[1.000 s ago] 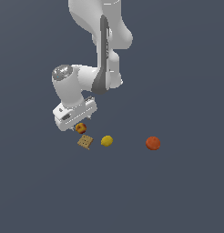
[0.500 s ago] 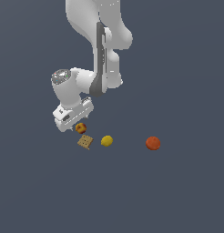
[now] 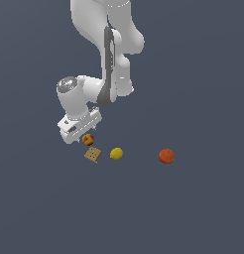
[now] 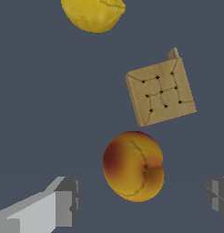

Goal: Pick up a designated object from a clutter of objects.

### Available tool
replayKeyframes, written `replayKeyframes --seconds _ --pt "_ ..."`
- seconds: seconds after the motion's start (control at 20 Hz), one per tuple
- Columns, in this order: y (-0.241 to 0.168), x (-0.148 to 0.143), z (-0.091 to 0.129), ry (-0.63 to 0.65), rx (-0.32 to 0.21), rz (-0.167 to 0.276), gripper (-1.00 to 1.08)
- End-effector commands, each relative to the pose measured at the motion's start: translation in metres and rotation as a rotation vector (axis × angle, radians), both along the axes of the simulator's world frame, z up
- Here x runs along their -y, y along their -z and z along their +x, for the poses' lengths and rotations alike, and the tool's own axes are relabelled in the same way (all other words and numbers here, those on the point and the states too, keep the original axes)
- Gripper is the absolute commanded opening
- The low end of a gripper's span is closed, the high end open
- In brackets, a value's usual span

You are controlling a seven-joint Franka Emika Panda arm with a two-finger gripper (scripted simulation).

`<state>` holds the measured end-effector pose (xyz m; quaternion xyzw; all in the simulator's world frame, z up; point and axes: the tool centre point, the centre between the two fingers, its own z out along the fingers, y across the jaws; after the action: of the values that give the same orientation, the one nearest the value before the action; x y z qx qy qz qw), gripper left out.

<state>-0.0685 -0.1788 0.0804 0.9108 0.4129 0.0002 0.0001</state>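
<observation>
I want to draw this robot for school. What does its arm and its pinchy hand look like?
The arm is glossy white, built from fat rounded segments, with a dark grey band running down its side. A round grey cap sits on the wrist end. The gripper is a boxy white block. Seen from the wrist view, its fingers are square, chunky and light grey. No cables or markings show.

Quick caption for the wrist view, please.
Open gripper straddling the peach, with cracker and lemon beyond.

Glossy white rounded arm [image 3: 101, 30], dark grey seams
</observation>
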Motion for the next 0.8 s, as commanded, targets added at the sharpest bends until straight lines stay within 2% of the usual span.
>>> replayKeyframes --seconds 0.0,0.35,0.65,0.7,0.75 --pt "0.006 0.000 0.000 -0.001 -0.001 0.000 1.00" --pt "0.037 0.000 -0.001 -0.002 -0.001 0.000 1.00" --pt "0.047 0.000 -0.001 -0.003 0.000 0.000 1.00" --pt "0.047 0.000 -0.001 -0.003 0.000 0.000 -1.00" --pt "0.047 0.000 -0.001 -0.003 0.000 0.000 -1.00"
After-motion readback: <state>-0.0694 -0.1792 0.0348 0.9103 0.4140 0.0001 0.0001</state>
